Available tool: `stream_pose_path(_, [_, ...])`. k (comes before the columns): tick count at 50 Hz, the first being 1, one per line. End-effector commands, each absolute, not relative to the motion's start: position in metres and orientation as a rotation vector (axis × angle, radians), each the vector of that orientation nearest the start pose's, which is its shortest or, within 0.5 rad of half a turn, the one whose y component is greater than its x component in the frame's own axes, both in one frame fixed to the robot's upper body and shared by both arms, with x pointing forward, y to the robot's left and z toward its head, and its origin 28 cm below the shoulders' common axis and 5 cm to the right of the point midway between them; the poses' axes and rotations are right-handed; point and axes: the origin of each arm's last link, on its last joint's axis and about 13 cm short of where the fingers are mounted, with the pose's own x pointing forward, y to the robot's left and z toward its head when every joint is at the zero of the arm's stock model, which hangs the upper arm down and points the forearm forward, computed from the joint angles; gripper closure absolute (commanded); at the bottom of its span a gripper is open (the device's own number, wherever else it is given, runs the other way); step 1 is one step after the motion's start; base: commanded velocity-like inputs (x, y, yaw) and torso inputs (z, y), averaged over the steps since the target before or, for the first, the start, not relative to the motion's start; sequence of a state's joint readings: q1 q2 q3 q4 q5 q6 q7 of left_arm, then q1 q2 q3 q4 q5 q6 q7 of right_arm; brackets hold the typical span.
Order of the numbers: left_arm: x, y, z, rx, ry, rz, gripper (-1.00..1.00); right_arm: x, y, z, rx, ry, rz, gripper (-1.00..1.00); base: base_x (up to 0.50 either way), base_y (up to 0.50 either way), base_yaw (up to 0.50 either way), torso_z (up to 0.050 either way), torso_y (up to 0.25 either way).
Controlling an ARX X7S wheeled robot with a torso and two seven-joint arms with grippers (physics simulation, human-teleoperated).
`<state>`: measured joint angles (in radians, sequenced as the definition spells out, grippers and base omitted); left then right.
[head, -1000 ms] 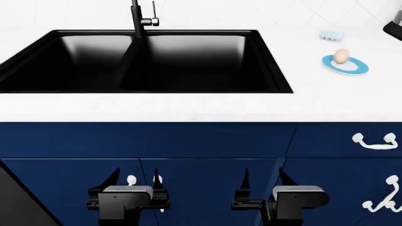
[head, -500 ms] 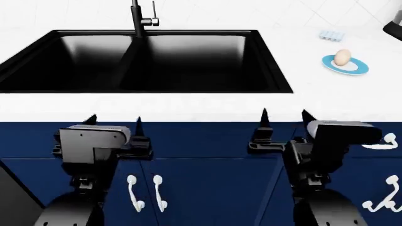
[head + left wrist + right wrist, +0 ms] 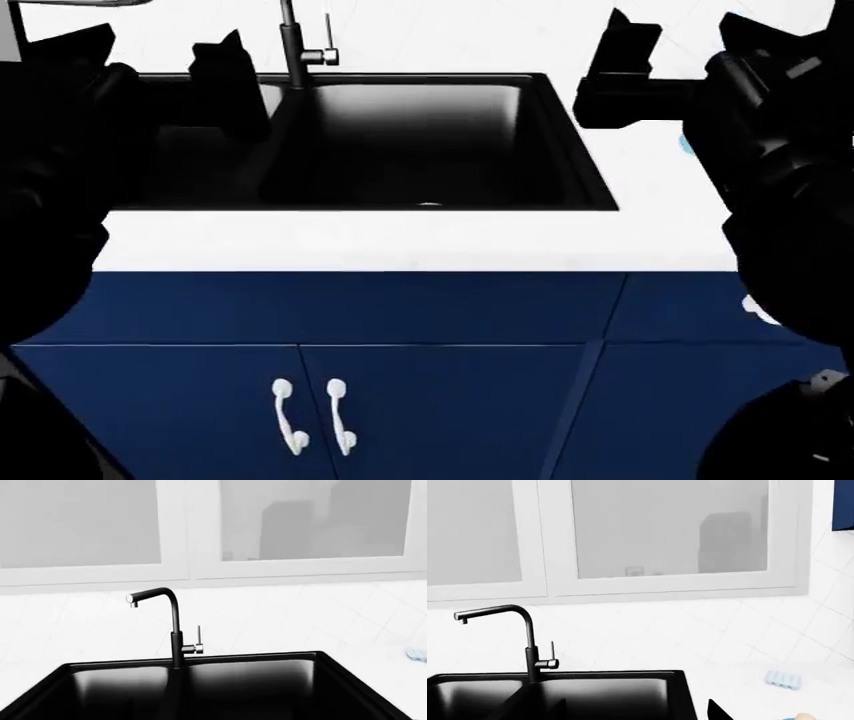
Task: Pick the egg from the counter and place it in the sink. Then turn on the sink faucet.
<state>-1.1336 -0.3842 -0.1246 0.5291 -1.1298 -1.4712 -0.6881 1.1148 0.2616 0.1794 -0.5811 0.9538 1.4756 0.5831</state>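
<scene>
From the head camera I see both arms raised in front of the sink (image 3: pixel 595 150), filling the sides of the view. The left gripper (image 3: pixel 154 55) hangs over the left basin with its fingers spread, nothing between them. The right gripper (image 3: pixel 683 45) hovers past the sink's right rim, also spread wide and empty. The egg (image 3: pixel 804 716) is hidden behind my right arm in the head view; I catch only a tan sliver of it at the edge of the right wrist view, touching a scrap of blue plate (image 3: pixel 790 719) on the counter (image 3: pixel 374 240), well apart from the basin. From the sink, that plate (image 3: pixel 685 145) lies at about 3 o'clock. A pale blue ridged block (image 3: pixel 782 679) sits on the counter near the egg, closer to the tiled wall. The faucet (image 3: pixel 291 40) stands at 12 o'clock on the sink's back rim, above the divider, its small side lever upright. The drain strainer (image 3: pixel 427 204) shows at 6 o'clock in the right basin. Navy cabinets (image 3: pixel 400 310) run below the counter.
</scene>
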Motion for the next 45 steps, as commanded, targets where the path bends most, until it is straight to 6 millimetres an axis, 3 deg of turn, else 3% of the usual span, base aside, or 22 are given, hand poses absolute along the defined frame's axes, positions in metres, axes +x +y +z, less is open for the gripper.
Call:
stream_pose_path(1, [0.232,0.242,0.341,0.077,-0.207,-0.066,-1.0,0.238,-0.123,0.34,0.09,-0.246,0.122,-1.0,0.01,0.0,0.0,0.05,0.0])
stream_pose_path(12, [0.23,0.243,0.347,0.081,-0.227,-0.058,-1.0,0.237,-0.123,0.344,0.033,-0.241,0.084,-1.0,0.46,-0.04,0.0,0.05,0.0])
stream_pose_path(17, [0.225,0.245,0.378,0.097,-0.277,-0.042,-1.0,0.234,-0.121,0.373,0.003,-0.258,0.098,-1.0,0.5,0.0,0.0,0.05,0.0])
stream_pose_path(45, [0.226,0.245,0.379,0.107,-0.29,-0.041,-1.0,0.235,-0.122,0.375,0.008,-0.28,0.104,-1.0,0.5,0.0,0.0,0.05,0.0])
